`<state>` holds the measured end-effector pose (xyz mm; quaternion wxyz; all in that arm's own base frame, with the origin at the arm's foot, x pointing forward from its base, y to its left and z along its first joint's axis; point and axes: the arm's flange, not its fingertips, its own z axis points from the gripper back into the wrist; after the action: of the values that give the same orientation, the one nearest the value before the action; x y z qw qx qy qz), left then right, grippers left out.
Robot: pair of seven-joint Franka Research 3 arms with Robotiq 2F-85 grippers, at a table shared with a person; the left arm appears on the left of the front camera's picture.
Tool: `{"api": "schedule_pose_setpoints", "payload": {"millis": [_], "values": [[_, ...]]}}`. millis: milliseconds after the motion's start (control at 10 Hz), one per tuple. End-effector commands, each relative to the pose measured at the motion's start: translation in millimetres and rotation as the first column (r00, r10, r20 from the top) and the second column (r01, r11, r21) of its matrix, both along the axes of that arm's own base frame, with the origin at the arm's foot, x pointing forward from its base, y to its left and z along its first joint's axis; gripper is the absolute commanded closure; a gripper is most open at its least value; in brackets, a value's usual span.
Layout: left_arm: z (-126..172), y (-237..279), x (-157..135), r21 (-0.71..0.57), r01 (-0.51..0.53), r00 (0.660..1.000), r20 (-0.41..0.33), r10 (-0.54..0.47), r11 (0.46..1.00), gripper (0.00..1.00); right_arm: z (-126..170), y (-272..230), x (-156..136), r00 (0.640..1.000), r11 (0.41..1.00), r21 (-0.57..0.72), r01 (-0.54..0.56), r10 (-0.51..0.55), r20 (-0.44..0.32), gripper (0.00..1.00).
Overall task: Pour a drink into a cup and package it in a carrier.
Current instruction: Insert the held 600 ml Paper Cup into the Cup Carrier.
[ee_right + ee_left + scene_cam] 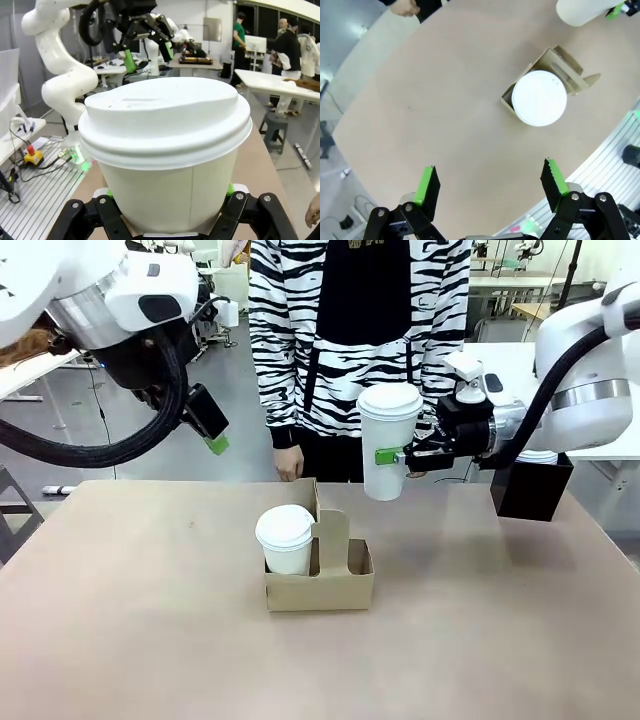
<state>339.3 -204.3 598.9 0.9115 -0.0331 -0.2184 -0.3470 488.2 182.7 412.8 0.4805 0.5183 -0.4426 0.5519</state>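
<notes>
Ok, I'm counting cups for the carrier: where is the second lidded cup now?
In the front view the second cup hangs in the right gripper, above the table right of the carrier, whose left slot holds the other cup.

Legible text, labels, brands, numbers, signs: none. Both white cups [388, 445] and their lids are plain and unprinted; the cardboard carrier [322, 580] bears no marking; nothing readable on the table [150, 640].

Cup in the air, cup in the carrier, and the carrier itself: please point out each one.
Cup in the air [388, 455]: front view, on its side wall.
Cup in the carrier [285, 526]: front view, on its lid.
Carrier [320, 590]: front view, on its near wall.
</notes>
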Motion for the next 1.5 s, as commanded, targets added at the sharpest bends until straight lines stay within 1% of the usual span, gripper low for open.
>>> {"api": "schedule_pose_setpoints", "payload": {"millis": [0, 100, 200, 300, 400, 500, 600, 700, 800, 900, 1000, 1200, 1400], "values": [[-1.3, 0.0, 0.9, -0.005, -0.001, 1.0, 0.01, 0.001, 1.0, 0.0, 0.3, -1.4, 0.8, 1.0, 1.0, 0.003, 0.005, -0.005, 0.004, 0.19], [-9.1, 14.3, -0.9, -0.073, 0.068, 0.998, 0.006, -0.067, 0.995, 0.0, -6.3, 5.3, 3.5, 1.0, 0.998, 0.05, -0.028, 0.028, -0.01, 0.19], [-17.3, 33.1, -4.5, -0.091, 0.104, 0.994, 0.048, -0.1, 0.99, 0.0, -12.2, 12.7, 5.5, 0.999, 0.996, 0.083, -0.042, 0.044, -0.027, 0.19], [-28.4, 48.4, -7.3, -0.098, 0.104, 0.992, 0.077, -0.097, 0.99, 0.0, -18.1, 21.1, 6.7, 0.997, 0.993, 0.102, -0.059, 0.063, -0.034, 0.19], [-39.8, 62.0, -9.0, -0.113, 0.155, 0.984, 0.109, -0.142, 0.982, 0.0, -22.8, 29.4, 6.9, 0.994, 0.987, 0.135, -0.088, 0.095, -0.045, 0.19], [-51.1, 77.0, -8.5, -0.115, 0.191, 0.973, 0.154, -0.173, 0.975, 0.0, -27.8, 36.1, 5.7, 0.99, 0.981, 0.153, -0.116, 0.126, -0.057, 0.19], [-64.6, 93.4, -3.6, -0.121, 0.276, 0.947, 0.201, -0.249, 0.953, 0.0, -34.7, 39.8, 6.1, 0.987, 0.977, 0.163, -0.135, 0.148, -0.07, 0.19], [-74.1, 104.3, -2.7, -0.132, 0.334, 0.93, 0.206, -0.304, 0.933, 0.0, -42.5, 44.0, 4.5, 0.983, 0.974, 0.17, -0.152, 0.166, -0.072, 0.19], [-80.5, 112.2, 1.2, -0.139, 0.361, 0.924, 0.186, -0.334, 0.922, 0.0, -50.6, 49.7, 4.7, 0.979, 0.969, 0.172, -0.178, 0.192, -0.072, 0.19], [-81.4, 115.3, 4.8, -0.204, 0.358, 0.93, 0.169, -0.328, 0.911, 0.0, -60.5, 54.6, 5.9, 0.973, 0.964, 0.176, -0.201, 0.218, -0.08, 0.19], [-70.3, 103.1, 0.8, -0.092, 0.289, 0.945, 0.186, -0.268, 0.953, 0.0, -70.8, 57.2, 7.8, 0.968, 0.961, 0.174, -0.214, 0.232, -0.095, 0.19], [-70.3, 103.1, 0.8, -0.092, 0.289, 0.945, 0.186, -0.268, 0.953, 0.0, -88.9, 64.4, 5.9, 0.958, 0.961, 0.154, -0.23, 0.251, -0.136, 0.19], [-70.3, 103.1, 0.8, -0.092, 0.289, 0.945, 0.186, -0.268, 0.953, 0.0, -103.1, 64.5, 6.6, 0.95, 0.956, 0.162, -0.245, 0.27, -0.16, 0.19]]}}
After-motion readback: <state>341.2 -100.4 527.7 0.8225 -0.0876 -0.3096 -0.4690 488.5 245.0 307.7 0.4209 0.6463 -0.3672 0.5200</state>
